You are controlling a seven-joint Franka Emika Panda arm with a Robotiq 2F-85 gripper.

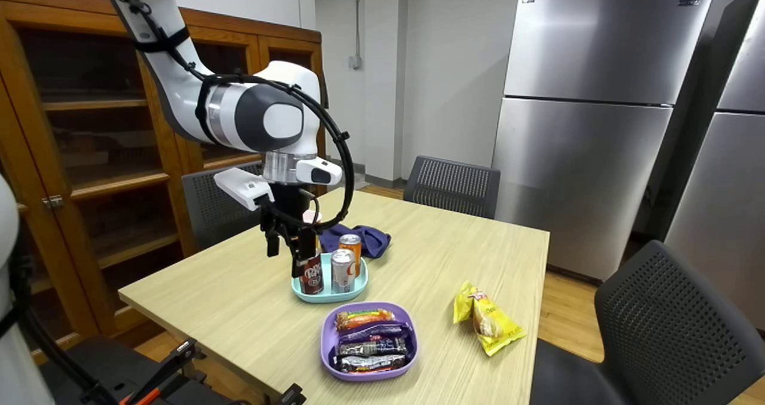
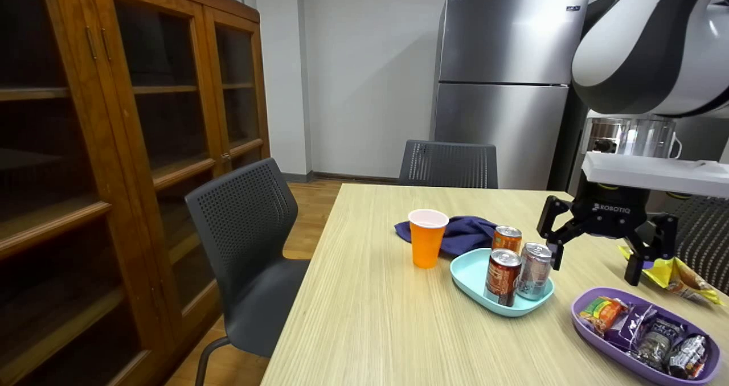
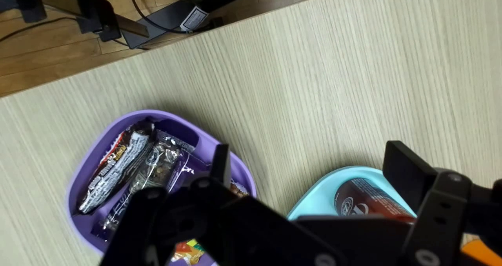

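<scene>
My gripper point(image 1: 285, 260) is open, with nothing between its fingers. In an exterior view point(image 2: 595, 265) it hangs above the table near the teal tray and the purple tray. The teal tray point(image 1: 326, 298) holds a dark red Dr Pepper can point(image 2: 503, 278), a silver can point(image 2: 534, 272) and an orange can point(image 2: 507, 238), all upright. The purple tray point(image 1: 370, 377) holds several wrapped snack bars. In the wrist view point(image 3: 308, 156) one finger overlaps the purple tray point(image 3: 157, 115) and the other the edge of the teal tray point(image 3: 321, 195). The gripper partly hides the Dr Pepper can point(image 3: 370, 201).
An orange cup point(image 2: 427, 243) stands beside a crumpled navy cloth point(image 2: 464, 235). A yellow snack bag point(image 1: 487, 318) lies near the table's edge. Dark chairs point(image 1: 451, 187) stand around the table point(image 1: 430, 255). A wooden cabinet point(image 2: 154, 181) and a steel refrigerator point(image 1: 586, 172) are beyond.
</scene>
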